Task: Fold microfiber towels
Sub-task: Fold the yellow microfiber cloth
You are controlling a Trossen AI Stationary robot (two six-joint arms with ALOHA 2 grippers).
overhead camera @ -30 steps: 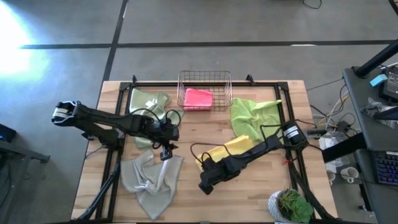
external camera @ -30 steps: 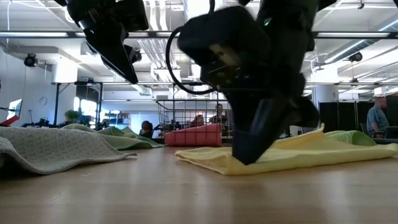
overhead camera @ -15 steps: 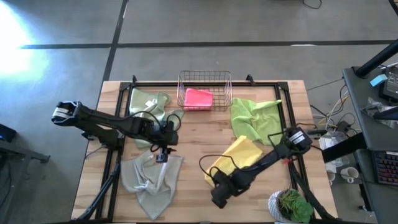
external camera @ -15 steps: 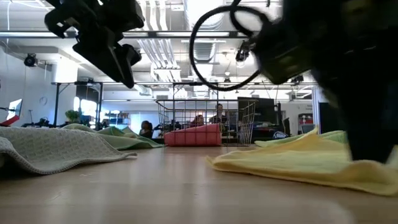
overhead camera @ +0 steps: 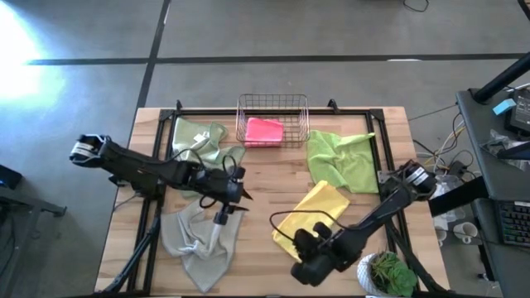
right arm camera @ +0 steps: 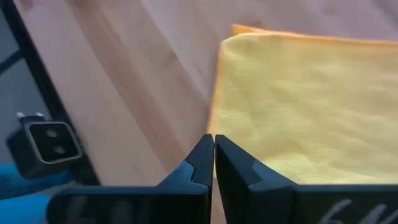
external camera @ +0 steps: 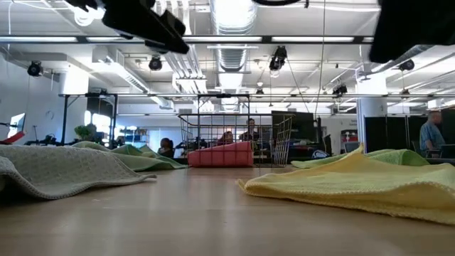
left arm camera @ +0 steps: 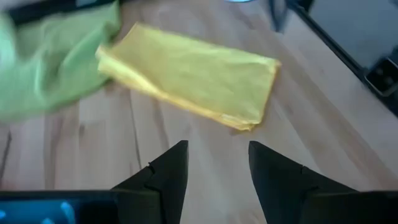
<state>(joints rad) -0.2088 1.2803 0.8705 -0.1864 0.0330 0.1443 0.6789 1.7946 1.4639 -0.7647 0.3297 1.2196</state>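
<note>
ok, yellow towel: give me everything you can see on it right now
The yellow towel is a soft, nubby microfiber cloth, folded over into a rough rectangle with layered edges. It lies flat on the wooden table, right of centre, set diagonally, its far corner touching or overlapping the lime green towel. Nothing grips it: the right gripper is shut and empty just off its near edge, and the left gripper is open, away from it.

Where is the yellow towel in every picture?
High view: yellow towel lower right of middle, below the lime towel.
Low view: right foreground.
Left wrist view: upper middle.
Right wrist view: right half.
Shared landmark: the lime towel beside it, in all but the right wrist view.
</note>
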